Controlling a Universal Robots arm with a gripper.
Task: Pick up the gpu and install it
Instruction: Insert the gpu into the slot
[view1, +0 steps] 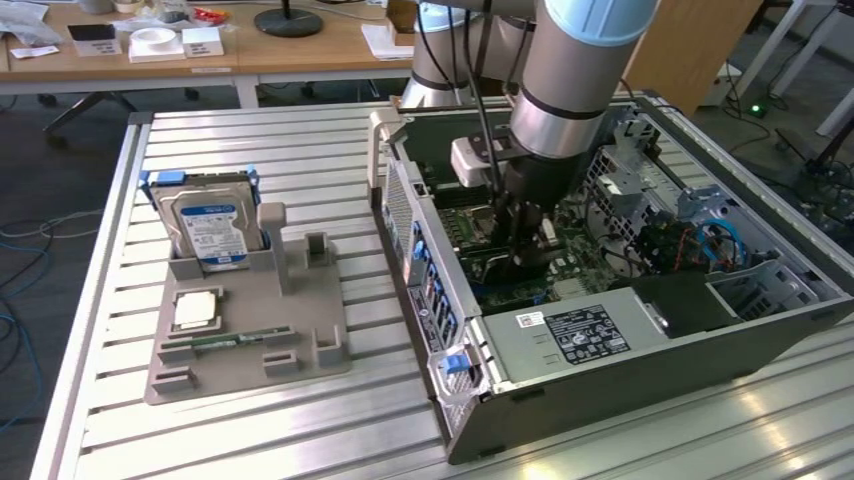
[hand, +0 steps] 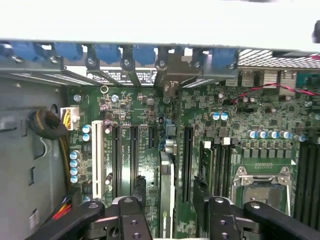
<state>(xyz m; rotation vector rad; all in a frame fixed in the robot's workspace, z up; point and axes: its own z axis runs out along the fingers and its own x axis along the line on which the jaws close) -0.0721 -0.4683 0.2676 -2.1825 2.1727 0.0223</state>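
Slatted aluminium surface (view1: 334, 130), ribs running across the exterior view. On it, toward that view's left, lies a grey moulded holder tray (view1: 320, 365) with slots and upright posts. Toward the exterior view's right lies an open computer case (view1: 627, 390) on its side, interior facing up. The tray and case sit near each other without touching.

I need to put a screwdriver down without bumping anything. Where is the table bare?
The slatted table is bare in front of the grey parts holder and between it and the computer case. Inside the case it is crowded: the open gripper straddles the gpu.
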